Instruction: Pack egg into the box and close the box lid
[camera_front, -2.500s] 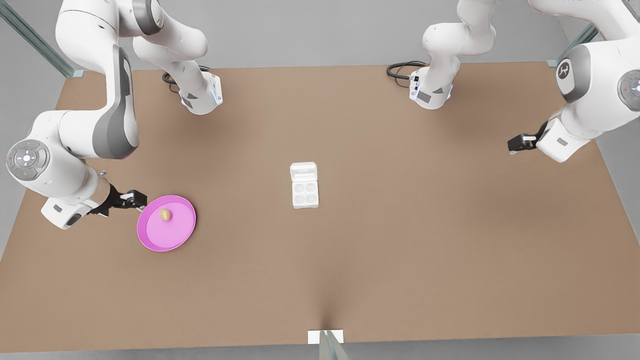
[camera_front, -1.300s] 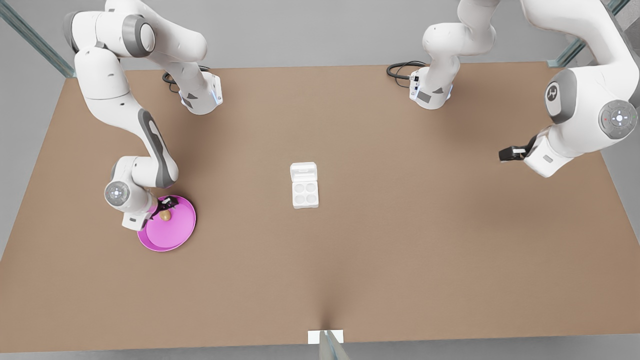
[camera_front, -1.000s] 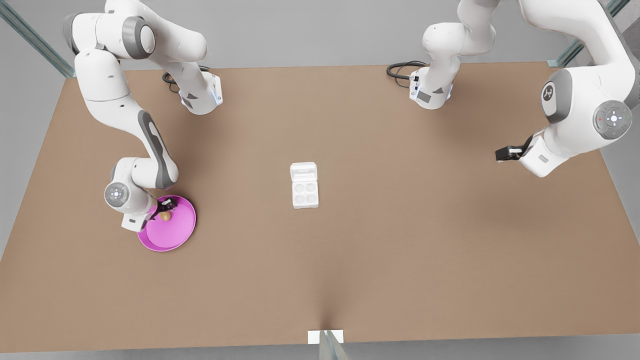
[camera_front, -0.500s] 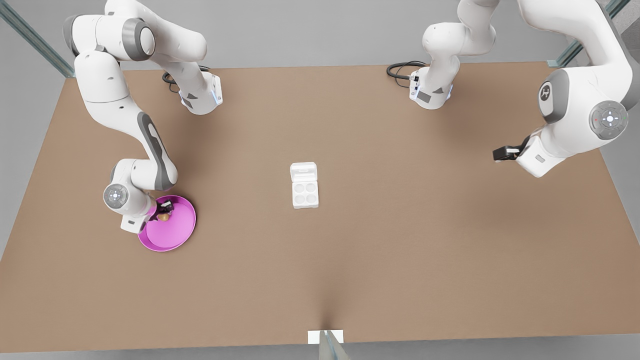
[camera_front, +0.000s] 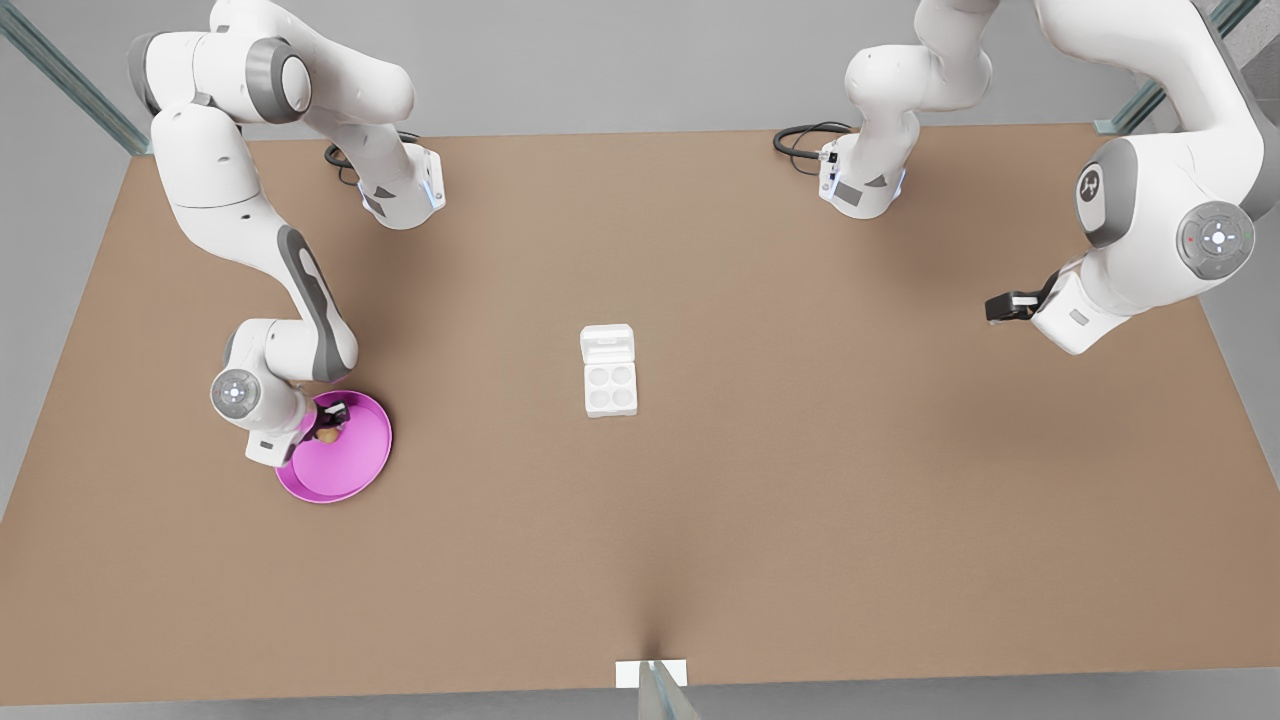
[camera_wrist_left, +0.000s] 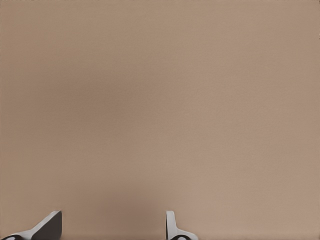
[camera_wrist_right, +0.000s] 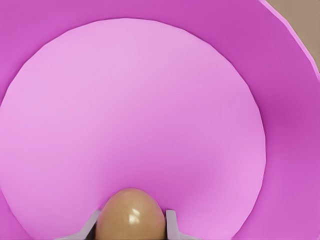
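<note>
Right gripper (camera_front: 327, 424) sits low over the pink plate (camera_front: 355, 470), its 2 fingers (camera_wrist_right: 171, 226) pressed against either side of the egg (camera_wrist_right: 131, 215), so it looks clamped on the egg just above the plate's floor. Well away from the plate, toward the middle of the table (camera_front: 800, 500), the box (camera_front: 610, 387) lies with all 4 cups bare and the box lid (camera_front: 607, 344) standing open behind them.

Left gripper (camera_front: 1003, 306) waits far beyond the box from the plate, fingers (camera_wrist_left: 47, 227) spread with nothing between them.

Risks, as I judge them: the egg is smooth and rounded and only the fingertips seem to bear on it, so a fast lift or swing could let it slip out and roll across the plate. Squeezing off-centre could pop it sideways. Later, lowering it onto a ridge between cups instead of into 1 cup would leave it perched, and the lid would not shut.
</note>
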